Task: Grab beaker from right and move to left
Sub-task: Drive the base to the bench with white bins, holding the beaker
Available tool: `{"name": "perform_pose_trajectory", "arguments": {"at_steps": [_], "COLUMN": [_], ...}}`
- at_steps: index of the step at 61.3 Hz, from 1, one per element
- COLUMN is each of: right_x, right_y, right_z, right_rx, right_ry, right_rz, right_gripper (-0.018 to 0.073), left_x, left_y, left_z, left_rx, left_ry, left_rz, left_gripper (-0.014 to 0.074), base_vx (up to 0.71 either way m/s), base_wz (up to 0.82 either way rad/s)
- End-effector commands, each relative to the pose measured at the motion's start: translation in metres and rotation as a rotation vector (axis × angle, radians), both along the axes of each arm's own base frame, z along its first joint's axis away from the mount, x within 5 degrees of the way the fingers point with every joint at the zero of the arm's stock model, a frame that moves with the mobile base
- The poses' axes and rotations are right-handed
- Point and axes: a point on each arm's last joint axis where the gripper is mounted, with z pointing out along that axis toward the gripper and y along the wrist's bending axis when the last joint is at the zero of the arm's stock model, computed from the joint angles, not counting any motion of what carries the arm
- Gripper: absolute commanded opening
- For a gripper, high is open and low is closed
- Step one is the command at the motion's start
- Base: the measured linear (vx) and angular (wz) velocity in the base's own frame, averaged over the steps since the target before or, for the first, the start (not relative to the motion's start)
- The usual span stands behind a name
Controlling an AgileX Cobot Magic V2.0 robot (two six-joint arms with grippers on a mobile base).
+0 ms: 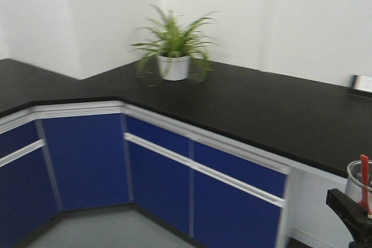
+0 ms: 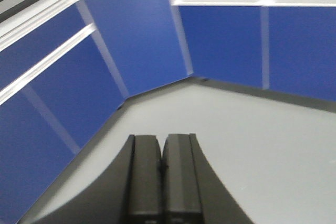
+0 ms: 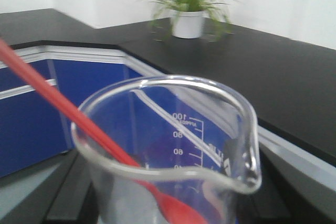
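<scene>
The beaker point(image 1: 354, 183) is small clear glass with a pour spout and a red stick point(image 1: 364, 185) inside. It is at the bottom right of the front view, off the counter, in front of the cabinets. My right gripper point(image 1: 349, 208) is shut on it. In the right wrist view the beaker point(image 3: 173, 145) fills the foreground between my right gripper's point(image 3: 168, 205) dark fingers point(image 3: 68, 192), with printed scale marks and the red stick point(image 3: 63, 111) leaning left. My left gripper point(image 2: 161, 145) is shut and empty, pointing at the grey floor.
A black L-shaped countertop point(image 1: 261, 108) runs along the white wall over blue cabinets point(image 1: 87, 161). A potted plant point(image 1: 174, 65) stands at the back corner. A small pale object point(image 1: 363, 83) sits at the far right of the counter. Grey floor point(image 1: 99, 230) lies below.
</scene>
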Motion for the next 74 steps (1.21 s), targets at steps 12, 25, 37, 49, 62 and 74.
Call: {"name": "perform_pose_trajectory", "arguments": {"at_steps": [12,25,37,49,62,74], "right_x": [-0.0014,-0.0014,-0.0014,-0.0014,-0.0014,-0.0014], "right_y": [0.0018,0.0018,0.0018,0.0018,0.0018,0.0018], "right_z": [0.0134,0.0134,0.0134,0.0134,0.0134,0.0134], "right_rx": [0.018,0.018,0.018,0.018,0.018,0.018], "right_ry": [-0.047,-0.047,-0.047,-0.047,-0.047,-0.047], "right_rz": [0.02,0.02,0.02,0.02,0.02,0.02], "right_gripper": [-0.0003,-0.0003,-0.0003,-0.0003,-0.0003,-0.0003], "left_x": [0.0021,0.0021,0.0021,0.0021,0.0021,0.0021], "left_y": [-0.0009,-0.0009,-0.0009,-0.0009,-0.0009,-0.0009], "left_z": [0.0007,0.0007,0.0007,0.0007,0.0007,0.0007], "left_rx": [-0.003,-0.003,-0.003,-0.003,-0.003,-0.003], "left_ry": [-0.064,-0.064,-0.064,-0.064,-0.064,-0.064], "left_rz": [-0.011,-0.011,-0.011,-0.011,-0.011,-0.011], "left_gripper": [-0.0006,-0.0006,-0.0006,-0.0006,-0.0006,-0.0006], "base_vx": [-0.15,-0.13,-0.1,-0.04,0.03,0.13], "base_wz": [0.74,0.67,0.69,0.78,0.7,0.57]}}
